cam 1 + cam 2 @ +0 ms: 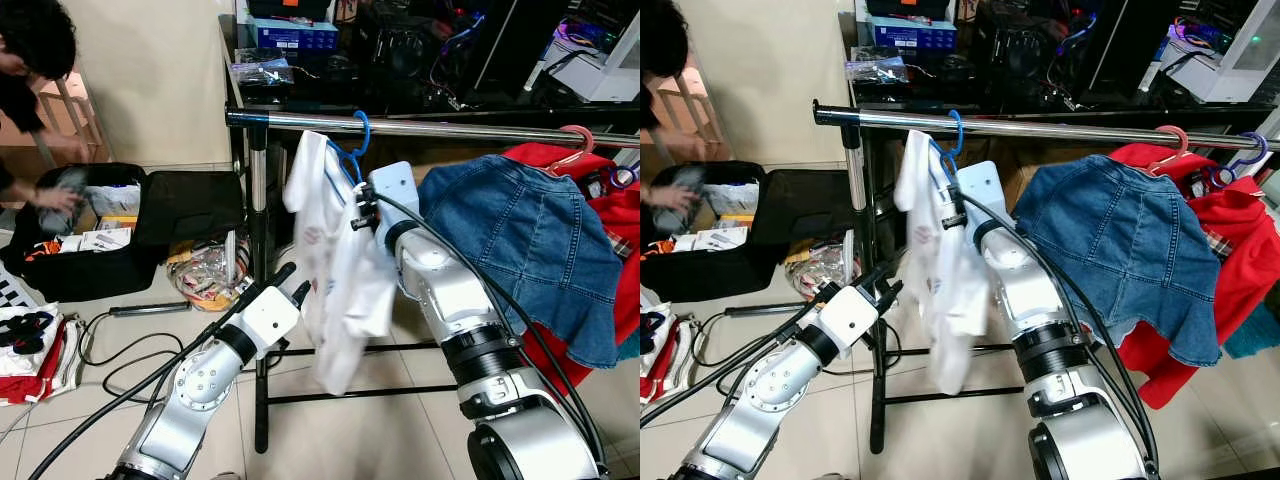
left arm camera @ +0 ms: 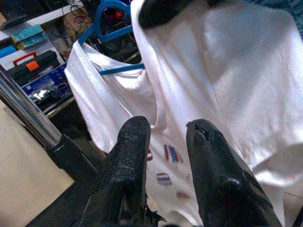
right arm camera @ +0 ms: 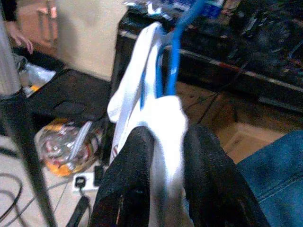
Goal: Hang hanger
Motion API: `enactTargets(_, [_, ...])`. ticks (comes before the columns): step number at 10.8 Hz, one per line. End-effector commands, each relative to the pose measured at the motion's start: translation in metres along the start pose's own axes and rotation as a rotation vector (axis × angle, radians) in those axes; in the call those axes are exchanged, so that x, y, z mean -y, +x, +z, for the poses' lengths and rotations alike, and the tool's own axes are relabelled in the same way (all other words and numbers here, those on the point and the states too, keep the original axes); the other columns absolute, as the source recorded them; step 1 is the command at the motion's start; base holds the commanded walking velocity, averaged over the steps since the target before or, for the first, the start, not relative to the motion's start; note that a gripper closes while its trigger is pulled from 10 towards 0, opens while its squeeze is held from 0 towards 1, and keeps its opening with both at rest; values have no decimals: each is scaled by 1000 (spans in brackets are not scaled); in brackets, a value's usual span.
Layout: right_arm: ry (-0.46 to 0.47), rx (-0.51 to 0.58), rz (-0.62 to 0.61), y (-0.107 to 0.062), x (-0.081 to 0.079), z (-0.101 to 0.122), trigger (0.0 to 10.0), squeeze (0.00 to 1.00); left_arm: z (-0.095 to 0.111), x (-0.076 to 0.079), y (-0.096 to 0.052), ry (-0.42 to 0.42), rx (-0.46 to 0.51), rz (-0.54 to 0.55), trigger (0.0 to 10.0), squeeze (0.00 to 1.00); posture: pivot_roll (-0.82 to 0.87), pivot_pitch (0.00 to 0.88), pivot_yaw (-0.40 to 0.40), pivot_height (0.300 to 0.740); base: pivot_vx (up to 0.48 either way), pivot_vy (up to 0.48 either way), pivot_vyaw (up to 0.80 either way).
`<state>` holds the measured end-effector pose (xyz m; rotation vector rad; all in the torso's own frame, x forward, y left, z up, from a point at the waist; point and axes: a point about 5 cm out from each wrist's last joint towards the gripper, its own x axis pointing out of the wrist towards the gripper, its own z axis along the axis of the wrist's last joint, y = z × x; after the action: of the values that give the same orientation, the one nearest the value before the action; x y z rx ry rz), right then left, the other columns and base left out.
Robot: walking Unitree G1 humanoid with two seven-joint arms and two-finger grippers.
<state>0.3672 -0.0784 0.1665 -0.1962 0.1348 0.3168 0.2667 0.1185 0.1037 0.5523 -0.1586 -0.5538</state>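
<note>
A blue hanger point(image 1: 358, 140) carries a white shirt point(image 1: 335, 270), and its hook curls over the silver rail point(image 1: 470, 129) near the rail's left end. My right gripper point(image 3: 166, 142) is just below the rail, open around the shirt's shoulder and the hanger under it; white cloth hangs loose between its black fingers point(image 3: 130, 179). My left gripper point(image 1: 294, 281) is lower, beside the shirt's left edge. It is open with nothing between its fingertips point(image 2: 135, 137), and the shirt's printed front point(image 2: 213, 94) hangs right before them.
A denim jacket point(image 1: 520, 240) on a pink hanger point(image 1: 575, 140) and red clothes point(image 1: 610, 290) hang to the right. The rack's post point(image 1: 258, 190) stands just left of the shirt. A person point(image 1: 30, 60) bends over a black suitcase point(image 1: 150, 220) at left. Cables point(image 1: 110, 345) lie on the floor.
</note>
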Motion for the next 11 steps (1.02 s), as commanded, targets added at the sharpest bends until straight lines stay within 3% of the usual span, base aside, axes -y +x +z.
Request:
enactTargets(1, [-3, -30, 0, -4, 1, -8, 10000, 0, 3, 4, 3, -16, 15, -13, 10000, 0, 216, 76, -115, 740, 0, 0, 0])
enactTargets(3, [17, -60, -3, -9, 4, -18, 10000, 0, 1, 5, 2, -75, 12, 18, 10000, 0, 213, 78, -114, 740, 0, 0, 0])
enactTargets(4, [46, -60, 4, -16, 6, -24, 10000, 1000, 0, 5, 1, -135, 10, 58, 10000, 0, 209, 82, -113, 740, 0, 0, 0])
enactTargets(5, [71, -56, 23, -28, 10, -33, 10000, 1000, -5, 6, -1, -210, -4, 119, 10000, 0, 199, 85, -111, 740, 0, 0, 0])
enactTargets(6, [82, -72, 22, -36, 14, -39, 10000, 922, -6, 9, -1, -222, -7, 127, 10000, 0, 193, 86, -108, 740, 0, 0, 0])
enactTargets(7, [93, -67, 24, -40, 16, -39, 10000, 0, -6, 11, -1, -230, -5, 128, 10000, 0, 189, 87, -107, 740, 0, 0, 0])
enactTargets(9, [141, 3, -23, -53, 27, -32, 10000, 0, -3, 10, 1, -251, 18, 152, 10000, 0, 180, 87, -103, 740, 0, 0, 0])
enactTargets(10, [179, 51, -79, -67, 39, -32, 10000, 0, -4, 2, 1, -342, 27, 251, 10000, 0, 175, 86, -98, 740, 0, 0, 0])
enactTargets(11, [186, 4, -79, -72, 40, -39, 10000, 0, -4, 2, 1, -344, 23, 254, 10000, 0, 175, 86, -98, 740, 0, 0, 0])
